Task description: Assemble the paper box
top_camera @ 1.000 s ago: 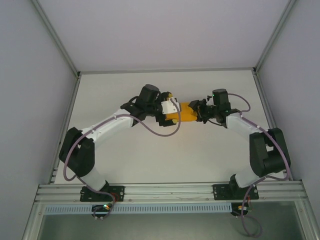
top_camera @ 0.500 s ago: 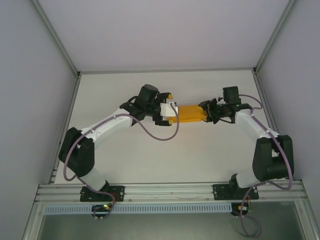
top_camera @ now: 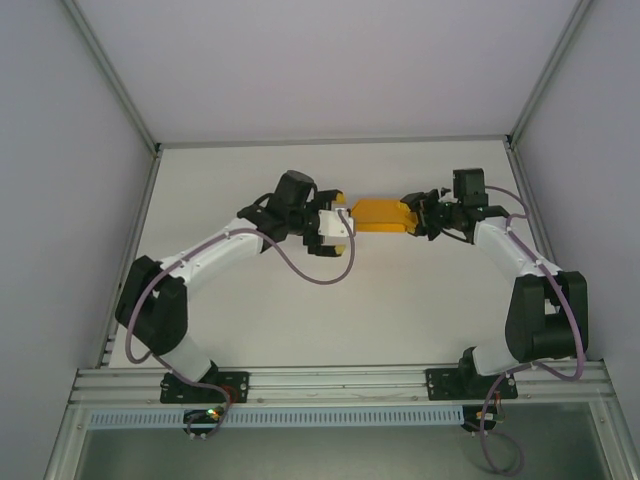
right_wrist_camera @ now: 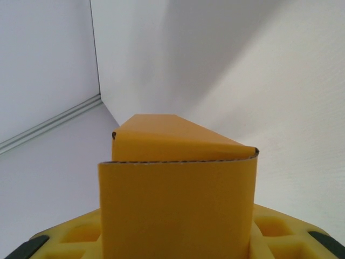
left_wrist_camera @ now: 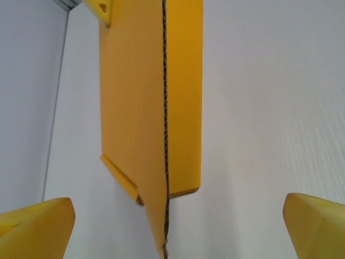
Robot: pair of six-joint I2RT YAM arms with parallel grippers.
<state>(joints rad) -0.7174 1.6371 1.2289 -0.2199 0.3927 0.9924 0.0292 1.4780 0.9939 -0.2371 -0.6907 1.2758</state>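
Box (top_camera: 383,214) drawn right, clear of left tool (top_camera: 344,214).
Right tool (top_camera: 414,217) pinches its end; left gapes empty; next, probably a left re-grip.

Held paper box (top_camera: 380,214) blocks centre; table (top_camera: 400,300) free in front, behind.

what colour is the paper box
The paper box is bright orange-yellow, clearest in the left wrist view.

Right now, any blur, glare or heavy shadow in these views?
Top external: sharp, table evenly lit. Left wrist: paper box edge crisp, no glare. Right wrist: broad soft shadow across the surface behind the box.
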